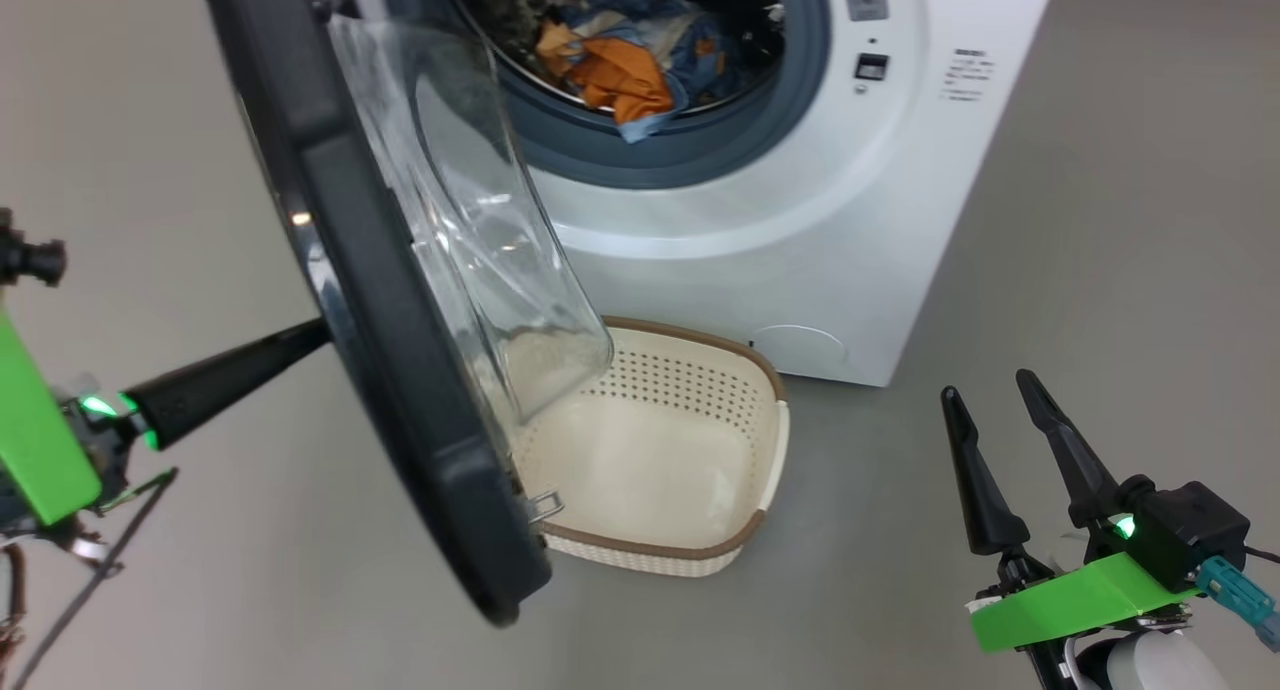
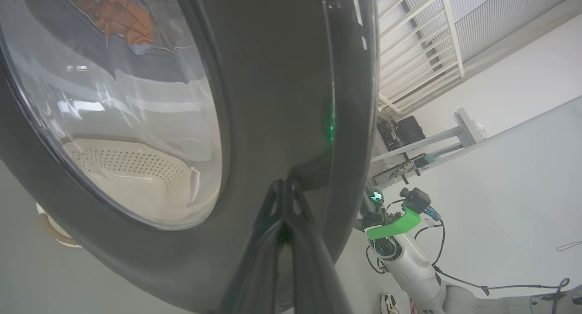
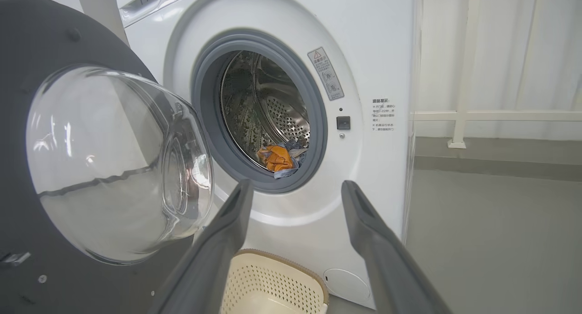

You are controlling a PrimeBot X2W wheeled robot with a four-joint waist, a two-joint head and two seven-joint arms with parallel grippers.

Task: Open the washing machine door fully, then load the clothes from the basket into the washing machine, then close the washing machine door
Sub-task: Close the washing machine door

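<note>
The washing machine (image 1: 800, 230) stands with its door (image 1: 400, 370) swung partway out, seen edge-on as a black ring with the glass bowl (image 1: 470, 220) bulging toward the drum. The clothes (image 1: 620, 70) lie inside the drum, light blue and orange. On the floor below is the basket (image 1: 770, 440), with nothing in it. My left gripper (image 1: 315, 335) is shut, its tips against the door's outer black ring (image 2: 273, 77); the left gripper (image 2: 284, 186) holds nothing. My right gripper (image 1: 985, 387) is open at the lower right, apart from everything. In the right wrist view, the right gripper (image 3: 296, 189) points at the clothes (image 3: 277, 157) and the basket (image 3: 313, 289).
Grey floor surrounds the machine, with open room to its right (image 1: 1100, 270). In the left wrist view, my right arm (image 2: 395, 223) stands beyond the door edge, and a white wall and metal frames (image 2: 423, 145) lie behind it. A white rail (image 3: 459, 77) runs to the right of the machine.
</note>
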